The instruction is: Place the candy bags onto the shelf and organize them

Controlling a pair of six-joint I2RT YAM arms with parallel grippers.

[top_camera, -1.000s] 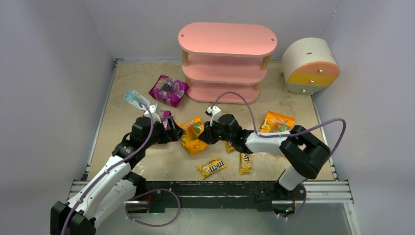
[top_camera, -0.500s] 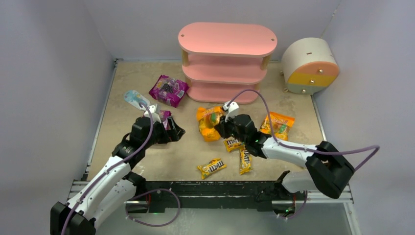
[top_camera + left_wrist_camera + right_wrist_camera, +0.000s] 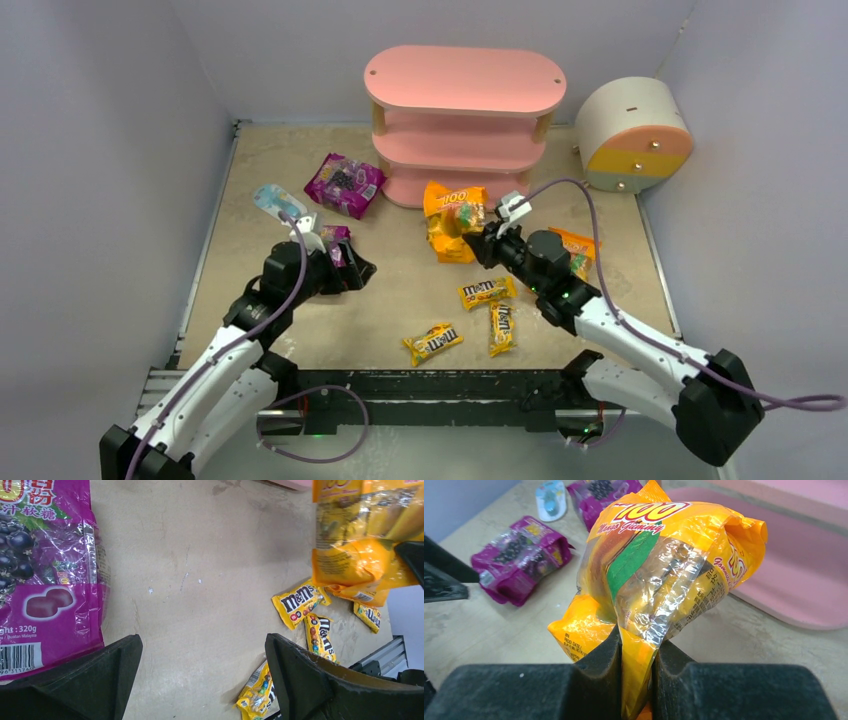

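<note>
My right pincer (image 3: 636, 652) is clamped narrow on the lower edge of an orange bag (image 3: 659, 555); the bag stands upright above my fingers, crumpled, its printed face toward the wrist camera. Seen from above, I carry it just in front of the shelf (image 3: 465, 80), near the lowest board and about at its middle; whether it touches that board I cannot tell.

My left pincer (image 3: 202, 645) is spread wide with nothing between its fingers, low over the table (image 3: 200, 555); a purple bag (image 3: 45, 580) lies flat just beside one finger, barcode end toward me. From above, this pincer sits left of the table's middle, the purple bag showing from under it.

A second purple bag (image 3: 345, 183) lies flat near the left end of the shelf's lowest board; a pale packet (image 3: 272, 200) lies to its left. The other orange bag (image 3: 575, 250) lies on the table to the right, partly hidden behind my right arm. Four yellow packets (image 3: 300, 602) lie flat and scattered toward the near edge in the left wrist view; from above only three show. A round drawer unit (image 3: 633, 135) stands in the far right corner, apart from the shelf.
</note>
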